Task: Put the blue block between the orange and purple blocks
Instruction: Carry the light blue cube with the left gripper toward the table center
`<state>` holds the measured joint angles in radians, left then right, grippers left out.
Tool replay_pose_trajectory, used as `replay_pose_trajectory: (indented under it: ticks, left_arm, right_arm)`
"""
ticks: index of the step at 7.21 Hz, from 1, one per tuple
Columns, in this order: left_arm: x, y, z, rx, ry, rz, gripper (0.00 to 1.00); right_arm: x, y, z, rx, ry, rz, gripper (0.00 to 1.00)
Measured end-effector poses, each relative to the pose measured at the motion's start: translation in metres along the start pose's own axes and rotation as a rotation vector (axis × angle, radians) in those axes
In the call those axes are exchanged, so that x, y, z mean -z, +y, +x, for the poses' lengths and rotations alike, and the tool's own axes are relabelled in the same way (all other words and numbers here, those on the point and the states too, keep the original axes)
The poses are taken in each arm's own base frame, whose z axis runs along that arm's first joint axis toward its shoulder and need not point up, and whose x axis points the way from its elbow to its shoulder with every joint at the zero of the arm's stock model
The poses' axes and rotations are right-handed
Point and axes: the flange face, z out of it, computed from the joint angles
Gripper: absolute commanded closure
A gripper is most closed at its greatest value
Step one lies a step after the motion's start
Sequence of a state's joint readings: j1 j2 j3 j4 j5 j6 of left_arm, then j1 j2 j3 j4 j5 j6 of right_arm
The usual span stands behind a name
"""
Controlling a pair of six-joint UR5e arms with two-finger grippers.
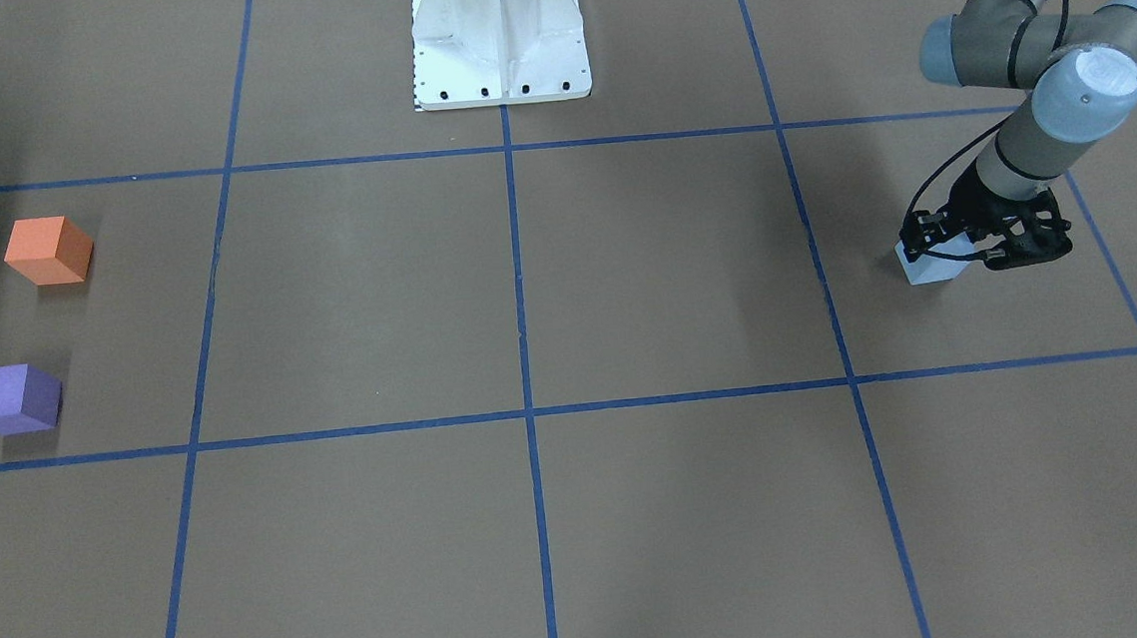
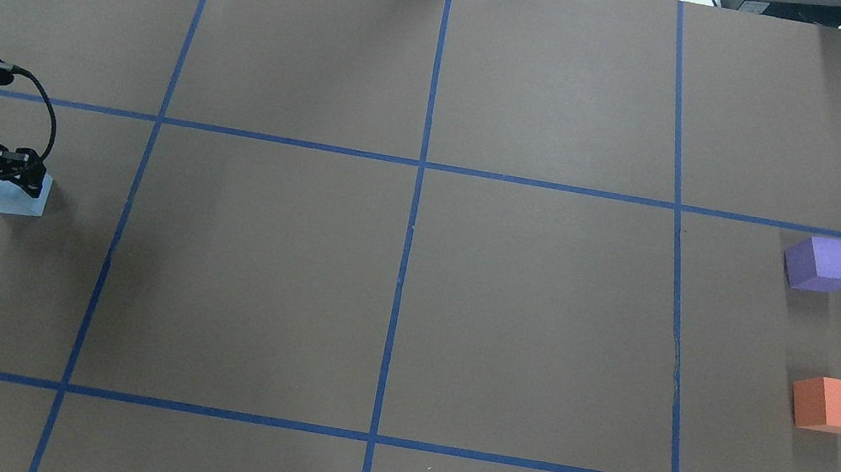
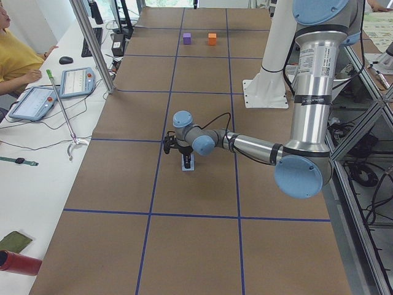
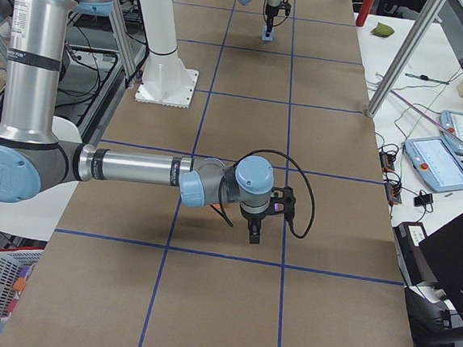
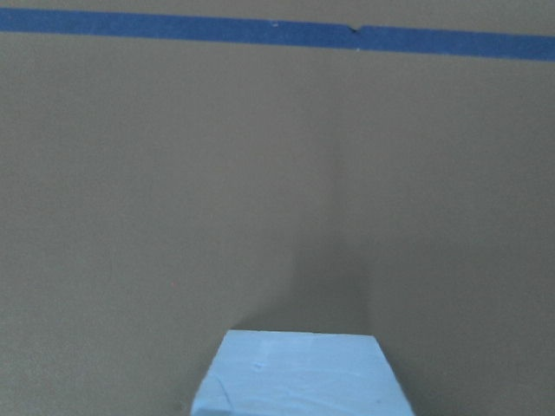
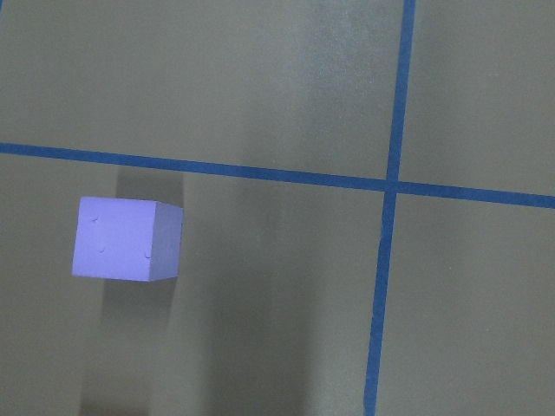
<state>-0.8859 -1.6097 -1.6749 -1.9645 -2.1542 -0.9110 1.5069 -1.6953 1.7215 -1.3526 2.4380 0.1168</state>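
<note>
The light blue block (image 2: 12,198) rests on the table at my far left and also shows in the front view (image 1: 930,269). My left gripper (image 2: 12,174) is down on its top with a finger on either side. I cannot tell whether the jaws press on it. The left wrist view shows only the block's top (image 5: 299,377). The purple block (image 2: 822,263) and the orange block (image 2: 834,405) sit apart at the far right. My right gripper (image 4: 255,231) shows only in the right side view, well above the table, so I cannot tell whether it is open or closed. Its wrist camera sees the purple block (image 6: 126,238).
Blue tape lines (image 2: 412,209) divide the brown table into squares. The robot's white base (image 1: 499,39) stands at the table's middle edge. A gap of bare table (image 2: 827,334) lies between the purple and orange blocks.
</note>
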Motion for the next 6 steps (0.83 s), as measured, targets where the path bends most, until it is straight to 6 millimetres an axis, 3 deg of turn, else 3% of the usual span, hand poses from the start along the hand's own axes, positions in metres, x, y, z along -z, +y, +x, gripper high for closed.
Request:
replay_pose_trajectory:
  ticks: [2,4,6]
  left_arm:
    - [0.029,0.004,0.029,0.019,0.049,0.026,1.0]
    - [0.06,0.005,0.082,0.035,0.123,0.049,1.0]
    - [0.07,0.013,0.191,-0.002,0.188,0.019,1.0]
  right_arm:
    - [0.0,0.0,-0.002,0.002,-0.014,-0.001,0.0]
    - [-0.001,0.0,-0.004,0.005,-0.019,-0.003,0.0]
    - [-0.005,0.0,-0.007,0.011,-0.022,-0.013,0.0]
